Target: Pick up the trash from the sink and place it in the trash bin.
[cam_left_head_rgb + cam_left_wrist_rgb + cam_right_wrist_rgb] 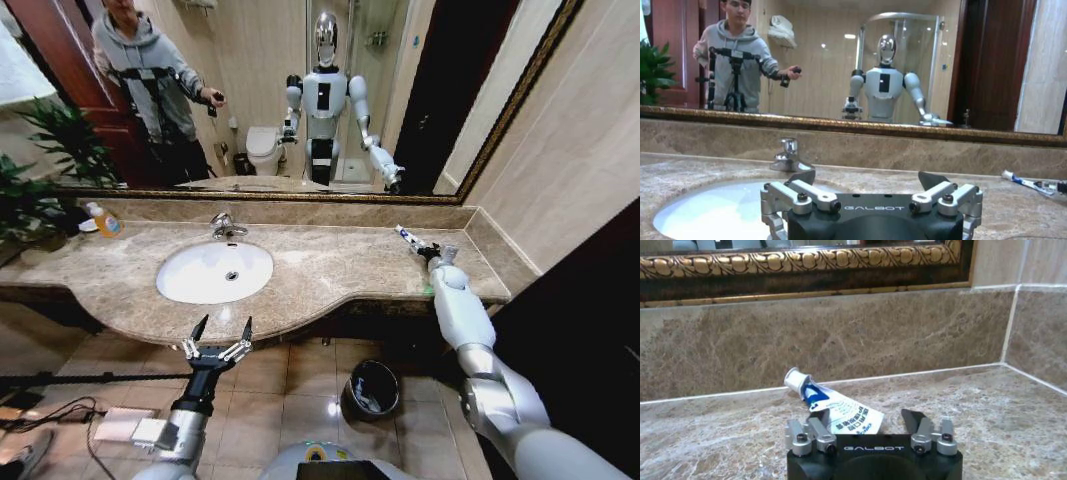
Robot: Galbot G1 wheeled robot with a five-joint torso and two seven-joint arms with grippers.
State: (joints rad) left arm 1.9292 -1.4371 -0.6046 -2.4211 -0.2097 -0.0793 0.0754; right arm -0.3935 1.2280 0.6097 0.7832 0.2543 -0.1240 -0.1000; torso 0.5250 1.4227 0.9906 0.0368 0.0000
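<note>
A white tube with blue marks (407,238) lies on the beige marble countertop (330,270) at the far right, near the back wall. My right gripper (421,248) is low over it. In the right wrist view the tube (833,407) has its flat end between the open fingers of the right gripper (865,422). The white oval sink (215,272) with its chrome faucet (226,228) holds nothing that I can see. My left gripper (223,327) hangs open in front of the counter's edge, below the sink (713,210). The black trash bin (373,388) stands on the floor under the counter.
A yellow soap bottle (104,220) stands at the counter's back left, beside a green plant (40,170). A gold-framed mirror (300,195) runs along the back wall. Cables (50,410) lie on the tiled floor at the left. Some pale items show inside the bin.
</note>
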